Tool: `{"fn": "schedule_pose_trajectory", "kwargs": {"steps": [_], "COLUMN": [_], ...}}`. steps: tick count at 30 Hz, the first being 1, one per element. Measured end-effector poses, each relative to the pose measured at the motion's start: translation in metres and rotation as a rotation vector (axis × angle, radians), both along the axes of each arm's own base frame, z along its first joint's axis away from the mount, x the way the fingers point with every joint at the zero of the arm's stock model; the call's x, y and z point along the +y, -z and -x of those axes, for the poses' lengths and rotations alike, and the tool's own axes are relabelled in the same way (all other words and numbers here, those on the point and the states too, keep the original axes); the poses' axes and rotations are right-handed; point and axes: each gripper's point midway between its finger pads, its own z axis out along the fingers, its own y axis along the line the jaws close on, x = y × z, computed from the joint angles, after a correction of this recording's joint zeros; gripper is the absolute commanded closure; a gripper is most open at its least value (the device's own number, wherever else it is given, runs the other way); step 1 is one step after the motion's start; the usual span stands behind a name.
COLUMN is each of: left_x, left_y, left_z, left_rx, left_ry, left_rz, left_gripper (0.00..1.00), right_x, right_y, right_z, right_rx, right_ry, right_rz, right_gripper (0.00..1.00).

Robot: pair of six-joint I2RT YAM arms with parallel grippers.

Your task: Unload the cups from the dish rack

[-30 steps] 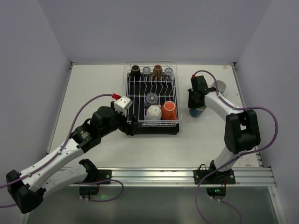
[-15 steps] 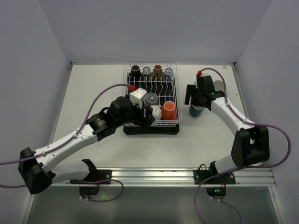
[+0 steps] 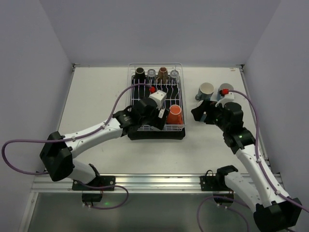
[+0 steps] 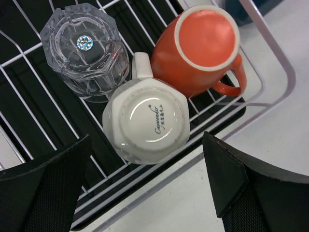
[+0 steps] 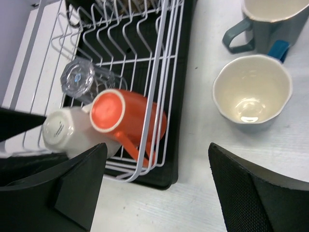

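Note:
The white wire dish rack (image 3: 157,134) sits mid-table on its black tray. Along its back stand a dark cup (image 3: 140,72), a brown cup (image 3: 163,72) and two clear glasses (image 3: 151,73). An orange mug (image 3: 175,115) lies at the front right. My left gripper (image 3: 155,121) hangs open just above an upturned white cup (image 4: 145,121), its fingers (image 4: 241,183) either side and nearer than the cup. Beside that cup are the orange mug (image 4: 203,48) and a clear glass (image 4: 84,50). My right gripper (image 3: 200,115) is open and empty over the table right of the rack.
Three cups stand upright on the table right of the rack: a teal mug (image 5: 270,24), a cream-lined cup (image 5: 251,92) and one more. In the top view they show as the teal mug (image 3: 206,90) and the other cups (image 3: 224,89). Grey walls close in three sides.
My right gripper opened, left a teal cup on the table and rose. The left arm swung right over the rack's front, above the white cup.

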Motion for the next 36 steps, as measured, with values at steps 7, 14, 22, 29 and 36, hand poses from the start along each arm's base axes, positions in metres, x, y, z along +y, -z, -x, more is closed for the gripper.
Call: {"fn": "schedule_pose_trajectory", "kwargs": {"steps": [7, 14, 22, 29, 36], "left_x": [-0.007, -0.016, -0.021, -0.009, 0.014], "left_y": [0.025, 0.036, 0.035, 0.024, -0.027], "left_z": [-0.018, -0.031, -0.036, -0.034, -0.041], "left_rx": [0.012, -0.003, -0.021, -0.027, -0.099], "left_ry": [-0.036, -0.054, -0.053, -0.068, -0.124], "left_rz": [-0.075, -0.081, -0.071, -0.070, 0.019], "left_gripper": [0.00, 0.11, 0.72, 0.86, 0.90], "right_x": [0.016, 0.023, 0.029, 0.047, 0.094], "right_y": [0.003, -0.012, -0.017, -0.031, -0.053], "right_z": [0.017, 0.030, 0.034, 0.041, 0.054], "right_rx": [0.010, -0.048, -0.058, -0.073, -0.097], "right_ry": [-0.092, -0.142, -0.177, -0.240, -0.372], "right_rz": [-0.060, -0.101, -0.128, -0.203, -0.354], "right_gripper": [0.12, 0.12, 0.13, 0.13, 0.12]}}
